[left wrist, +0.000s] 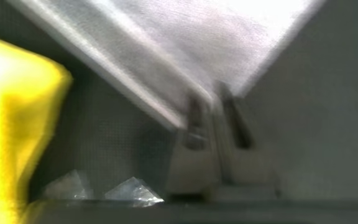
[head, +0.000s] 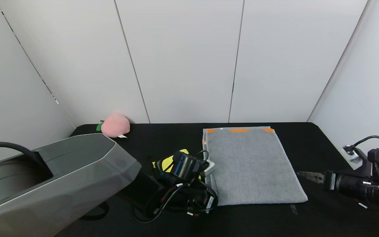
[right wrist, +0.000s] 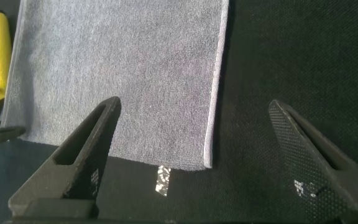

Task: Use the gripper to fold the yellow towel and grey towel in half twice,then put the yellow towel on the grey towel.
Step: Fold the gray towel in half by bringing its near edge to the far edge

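The grey towel (head: 252,164) lies flat on the black table, its orange marks along the far edge. It also shows in the right wrist view (right wrist: 117,68). The yellow towel (head: 169,162) lies left of it, mostly hidden under my left arm. My left gripper (head: 211,179) is at the grey towel's left edge. In the left wrist view it (left wrist: 215,102) is shut, with the grey towel (left wrist: 197,43) coming to a point between its tips and the yellow towel (left wrist: 11,124) to one side. My right gripper (head: 309,176) (right wrist: 194,106) is open and empty, low by the towel's near right corner.
A pink peach plush (head: 114,125) sits at the table's back left by the wall. My left arm's grey cover (head: 44,177) fills the near left. A silver tape mark (head: 293,209) (right wrist: 160,180) is stuck on the table near the towel's near right corner.
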`<state>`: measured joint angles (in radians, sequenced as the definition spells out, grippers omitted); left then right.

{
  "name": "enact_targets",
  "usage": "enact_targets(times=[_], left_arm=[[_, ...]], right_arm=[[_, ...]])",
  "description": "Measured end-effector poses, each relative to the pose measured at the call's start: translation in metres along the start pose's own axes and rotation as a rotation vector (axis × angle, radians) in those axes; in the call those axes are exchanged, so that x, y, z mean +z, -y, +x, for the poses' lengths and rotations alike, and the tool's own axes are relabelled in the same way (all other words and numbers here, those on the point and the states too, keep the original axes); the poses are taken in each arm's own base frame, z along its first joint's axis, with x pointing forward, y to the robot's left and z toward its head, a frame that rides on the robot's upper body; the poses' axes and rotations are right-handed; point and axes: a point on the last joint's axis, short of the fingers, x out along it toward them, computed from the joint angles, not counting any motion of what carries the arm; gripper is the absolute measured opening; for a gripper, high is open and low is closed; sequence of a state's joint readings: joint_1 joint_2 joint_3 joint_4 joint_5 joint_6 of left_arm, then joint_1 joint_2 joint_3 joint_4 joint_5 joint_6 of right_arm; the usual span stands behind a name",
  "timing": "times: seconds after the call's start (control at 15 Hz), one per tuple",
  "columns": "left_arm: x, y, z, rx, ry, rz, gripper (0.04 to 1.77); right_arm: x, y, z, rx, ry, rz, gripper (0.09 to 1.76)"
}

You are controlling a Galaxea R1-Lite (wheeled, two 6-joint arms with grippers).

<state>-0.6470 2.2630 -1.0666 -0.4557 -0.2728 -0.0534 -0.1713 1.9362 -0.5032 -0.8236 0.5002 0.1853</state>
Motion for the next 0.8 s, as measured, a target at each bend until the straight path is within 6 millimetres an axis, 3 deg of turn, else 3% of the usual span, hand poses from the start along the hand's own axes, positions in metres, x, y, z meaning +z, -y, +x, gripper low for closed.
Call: enact_targets(times=[0.8], left_arm=[[-0.002, -0.002, 0.0, 0.007, -0.004, -0.006, 0.1]], right_arm=[[-0.02, -0.01, 0.011, 0.039, -0.061, -0.013, 1.71]])
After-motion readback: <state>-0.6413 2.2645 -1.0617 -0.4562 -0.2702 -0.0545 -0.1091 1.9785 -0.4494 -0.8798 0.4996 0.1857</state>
